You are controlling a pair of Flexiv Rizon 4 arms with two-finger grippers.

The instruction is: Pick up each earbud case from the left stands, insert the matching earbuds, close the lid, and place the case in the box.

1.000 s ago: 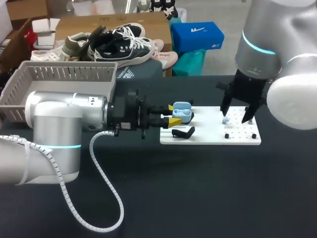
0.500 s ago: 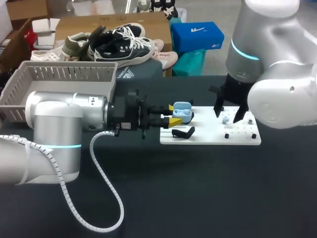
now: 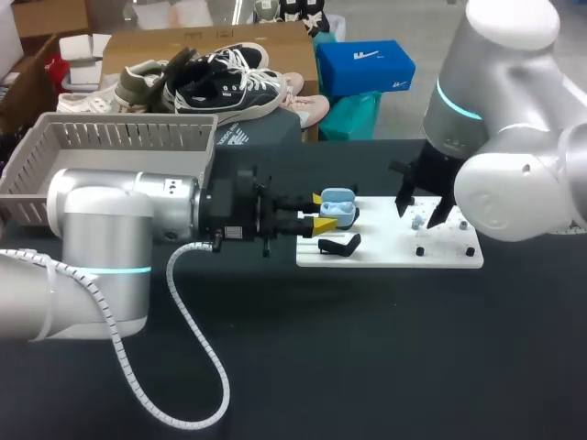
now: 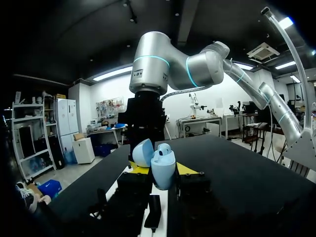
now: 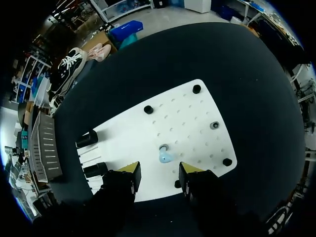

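My left gripper (image 3: 323, 213) is shut on a light-blue earbud case (image 3: 337, 209) with its lid up, held over the left end of the white board (image 3: 390, 247). In the left wrist view the earbud case (image 4: 163, 169) sits upright between the yellow fingertips (image 4: 186, 169), its lid (image 4: 143, 152) tipped back. A light-blue earbud (image 5: 165, 157) rests on the white board (image 5: 187, 113) next to a small peg. My right gripper (image 5: 159, 169) hangs open just above the earbud, one finger on each side and neither touching it. From the head view, the right gripper (image 3: 418, 209) stands over the earbud (image 3: 417, 221).
A black stand (image 3: 339, 245) lies on the board's left end. Several black pegs (image 5: 196, 89) dot the board's right half. A grey basket (image 3: 119, 147) sits at the table's back left. A white cable (image 3: 197, 357) loops over the black table near my left arm.
My right arm has shifted a little to the left, bringing its gripper over the earbud. The left arm and the case have not moved.
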